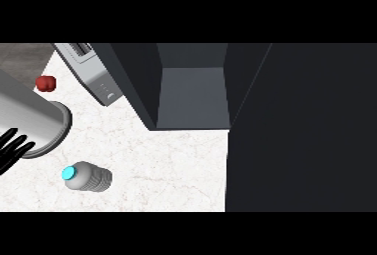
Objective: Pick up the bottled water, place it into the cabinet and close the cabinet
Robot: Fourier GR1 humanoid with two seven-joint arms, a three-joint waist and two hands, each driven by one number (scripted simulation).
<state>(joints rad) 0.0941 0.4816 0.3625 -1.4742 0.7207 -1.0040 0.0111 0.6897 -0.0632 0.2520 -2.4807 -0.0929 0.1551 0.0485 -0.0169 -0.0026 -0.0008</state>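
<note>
Sitting on the counter (169,164), bottled water (87,177) before open cabinet (193,94); left hand (13,147) fingers spread, apart from it.

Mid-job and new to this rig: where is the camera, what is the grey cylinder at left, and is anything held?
This one view looks steeply down from the robot's head at a counter. The grey cylinder is a separate object standing on the counter; the black part in front of it is the left hand, mostly cut by the edge. Nothing shows as held: the blue-capped bottled water sits alone on the counter. The dark box is the cabinet, open, its door swung out at right. Behind are a toaster and a small red thing. The right hand is out of view.
</note>
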